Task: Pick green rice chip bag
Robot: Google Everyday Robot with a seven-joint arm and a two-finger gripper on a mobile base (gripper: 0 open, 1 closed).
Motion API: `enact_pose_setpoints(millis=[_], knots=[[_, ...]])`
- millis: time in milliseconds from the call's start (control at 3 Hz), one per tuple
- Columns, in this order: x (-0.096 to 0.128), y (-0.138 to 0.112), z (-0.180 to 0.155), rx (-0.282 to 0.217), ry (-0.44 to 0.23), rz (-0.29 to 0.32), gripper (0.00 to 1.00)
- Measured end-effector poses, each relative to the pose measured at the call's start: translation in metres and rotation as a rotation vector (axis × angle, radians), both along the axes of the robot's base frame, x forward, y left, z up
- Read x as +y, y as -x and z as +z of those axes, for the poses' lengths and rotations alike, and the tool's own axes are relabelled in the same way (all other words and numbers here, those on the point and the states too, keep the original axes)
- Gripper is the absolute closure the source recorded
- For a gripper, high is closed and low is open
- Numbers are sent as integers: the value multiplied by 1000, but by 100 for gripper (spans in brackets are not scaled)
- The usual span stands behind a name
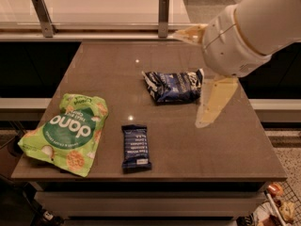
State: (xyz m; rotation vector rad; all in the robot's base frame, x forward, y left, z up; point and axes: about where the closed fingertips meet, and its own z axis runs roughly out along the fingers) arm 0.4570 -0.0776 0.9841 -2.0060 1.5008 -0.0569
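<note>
The green rice chip bag (66, 133) lies flat on the brown table (108, 74) at about 8 o'clock from the tabletop's middle, its lower-left corner over the edge. Just beside it, at 6 o'clock, lies a small dark blue bar wrapper (136, 146), apart from the bag. A dark blue and white bag (171, 86) sits near 1 o'clock. The gripper (186, 79) hangs at 2 o'clock on the white arm (254, 22), above that blue bag, its cream fingers (214, 98) spread wide and grasping nothing, well apart from the green bag.
</note>
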Motion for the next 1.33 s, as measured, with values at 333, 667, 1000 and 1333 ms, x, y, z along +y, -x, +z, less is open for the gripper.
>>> enact_pose_setpoints(millis=[333, 667, 1000, 1333], knots=[[53, -1, -10, -48, -87, 176, 0], [95, 4, -14, -78, -149, 309, 0], [95, 4, -14, -78, -148, 308, 0], [107, -5, -13, -53, -112, 369, 0]])
